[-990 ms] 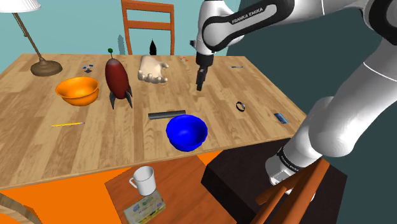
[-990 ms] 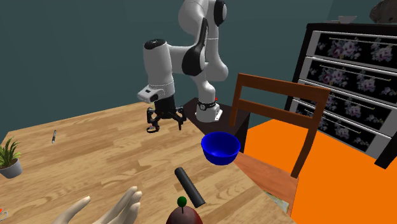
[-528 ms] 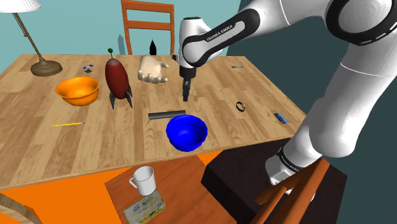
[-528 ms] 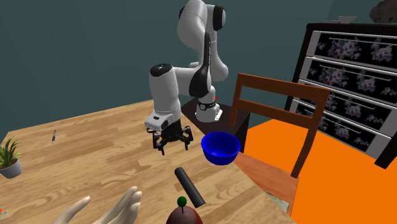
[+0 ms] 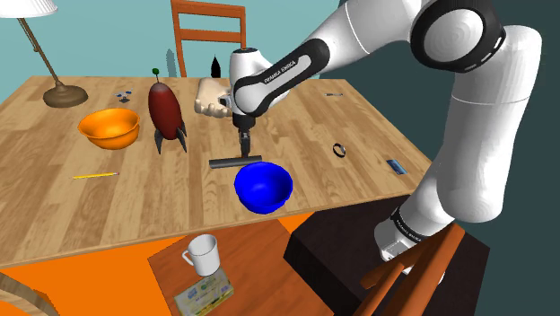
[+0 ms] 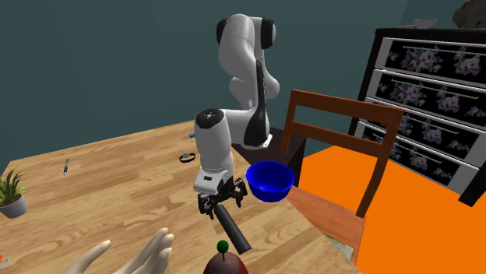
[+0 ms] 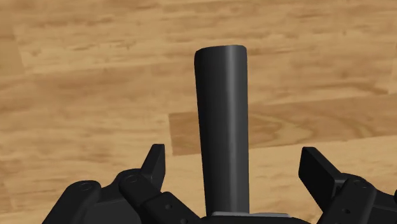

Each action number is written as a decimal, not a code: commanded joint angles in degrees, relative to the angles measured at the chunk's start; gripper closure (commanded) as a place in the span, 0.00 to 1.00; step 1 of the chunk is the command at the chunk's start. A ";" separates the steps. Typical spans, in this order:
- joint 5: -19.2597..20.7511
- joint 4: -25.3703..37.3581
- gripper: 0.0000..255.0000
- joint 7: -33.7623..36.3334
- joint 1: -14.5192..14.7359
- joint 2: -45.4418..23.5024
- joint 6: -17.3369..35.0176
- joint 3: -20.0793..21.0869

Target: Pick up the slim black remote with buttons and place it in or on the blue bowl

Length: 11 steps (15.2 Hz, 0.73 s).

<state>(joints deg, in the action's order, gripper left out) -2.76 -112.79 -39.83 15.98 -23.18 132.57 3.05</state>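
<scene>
Wooden table [image 5: 54,206], remote [image 7: 219,108] (tool [image 7: 233,154] astride)

- The white, rounded links of the Franka arm [image 5: 476,153] are joined by dark joints.
- White lettering is printed on the forearm [image 5: 278,72], at the shoulder view's 12 o'clock.
- The gripper [image 7: 234,158] is rendered all black.

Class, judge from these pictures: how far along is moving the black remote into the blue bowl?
Done: the open gripper sits over the remote, a finger on each side, not touching. In hand: the grasp, nothing held yet. Left: close, lift, carry to the blue bowl, empty beside it.
</scene>
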 commanded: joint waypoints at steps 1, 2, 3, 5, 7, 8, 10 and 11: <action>0.11 1.17 0.00 -0.16 0.29 -2.16 1.02 0.22; 0.12 1.04 0.00 -0.15 0.32 -2.65 1.64 0.22; 0.13 0.92 0.00 -0.15 0.35 -3.15 2.25 0.22; 0.14 0.73 0.00 -0.14 0.42 -4.17 3.47 0.22; 0.15 0.59 0.00 -0.13 0.47 -4.99 4.42 0.22; 0.15 0.61 0.00 -0.13 0.47 -5.00 4.42 0.22; 0.15 0.61 0.00 -0.13 0.47 -5.00 4.42 0.22; 0.15 0.61 0.00 -0.13 0.47 -5.00 4.42 0.22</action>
<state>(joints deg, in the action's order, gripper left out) -2.61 -112.17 -39.96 16.44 -28.17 136.96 3.27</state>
